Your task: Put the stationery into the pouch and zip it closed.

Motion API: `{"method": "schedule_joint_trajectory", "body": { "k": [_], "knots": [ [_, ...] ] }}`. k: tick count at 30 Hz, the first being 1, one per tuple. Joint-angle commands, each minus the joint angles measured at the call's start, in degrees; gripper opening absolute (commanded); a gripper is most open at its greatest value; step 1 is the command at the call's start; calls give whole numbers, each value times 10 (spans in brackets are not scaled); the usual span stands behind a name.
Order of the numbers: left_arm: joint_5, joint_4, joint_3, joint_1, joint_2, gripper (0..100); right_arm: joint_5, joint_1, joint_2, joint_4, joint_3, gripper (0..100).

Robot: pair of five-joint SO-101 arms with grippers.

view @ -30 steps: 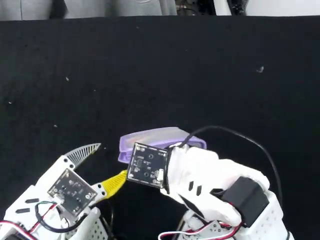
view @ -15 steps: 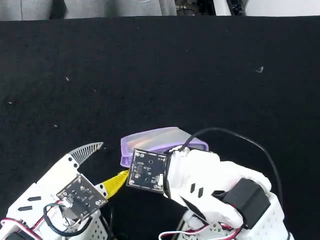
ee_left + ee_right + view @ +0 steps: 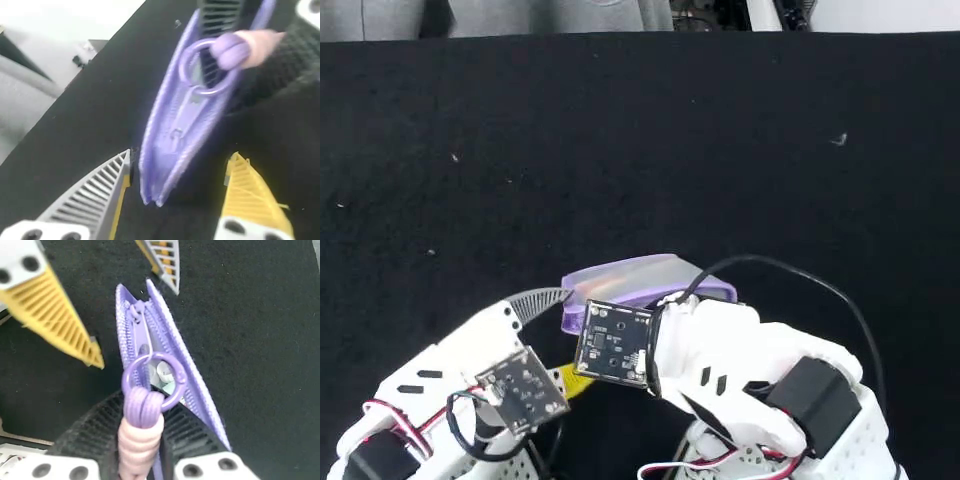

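Here we see the pouch [image 3: 638, 277], purple and slim, held up above the black bench [image 3: 740, 130], with both arms crowded against its near side.

The left arm is angled towards one end of the pouch. The left pincer [image 3: 181, 155] is spread wide across that end. Its grey finger [image 3: 95, 200] is on one flank of the pouch and its yellow finger [image 3: 250, 195] on the other. The grey tip sits just beside the fabric, and the yellow one is a little apart from it.

The right arm is folded low over the pouch, with its wrist camera board [image 3: 613, 343] above the pouch's near edge. The right pincer [image 3: 150, 415] has black ribbed fingers [image 3: 95, 435] pressed in on the other end of the pouch, pinching it.

A purple ring [image 3: 152, 380] sits over the pouch's opening. A coiled cord [image 3: 142, 430], purple turning pink, is looped through the ring and lies back between the black fingers. The zip slider [image 3: 137, 307] sits near the end that the left pincer straddles.

Beside the ring the pouch gapes, and inside we glimpse pale stationery [image 3: 167, 376], too hidden to tell apart.
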Motion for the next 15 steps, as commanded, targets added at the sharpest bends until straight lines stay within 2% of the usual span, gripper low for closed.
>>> {"method": "schedule_joint_trajectory", "body": {
  "k": [1, 9, 11, 15],
  "knots": [
    [-3, -14, -2, 16, 0, 287, 4, -4, 0, 1, -3, 11],
    [-3, -58, 46, 15, 0, 20, 0, -4, 0, -2, -4, 11],
    [-3, -58, 55, 15, 0, 50, 0, -3, 0, -2, -5, 11],
    [-3, -55, 58, 15, 0, 28, -1, 3, 0, -3, -6, 11]
  ]
}}
